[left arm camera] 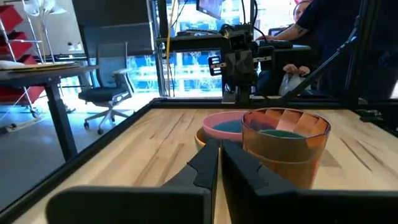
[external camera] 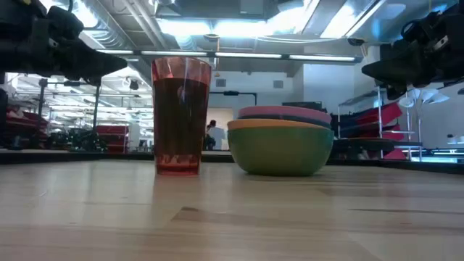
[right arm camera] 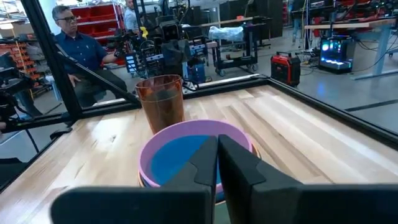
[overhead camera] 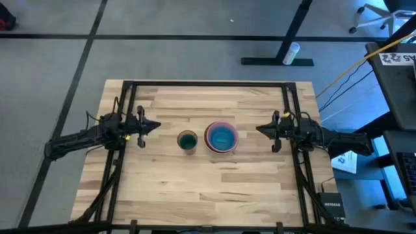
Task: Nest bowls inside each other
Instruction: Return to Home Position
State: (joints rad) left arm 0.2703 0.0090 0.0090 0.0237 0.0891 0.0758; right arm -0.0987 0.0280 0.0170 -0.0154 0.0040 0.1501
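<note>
High view is showing the round coloured plastic bowls [overhead camera: 221,137] sitting nested in one stack, seemingly done, with the left gripper [overhead camera: 154,125] and right gripper [overhead camera: 261,129] hanging aside, both pressed together, empty.

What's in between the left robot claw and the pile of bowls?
A see-through red cup with green inside stands between the left gripper and the stacked bowls, seen in the high view.

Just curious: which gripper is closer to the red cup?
Left. The left gripper hangs raised just beside the cup; the right gripper is farther, on the far side of the bowls.
</note>
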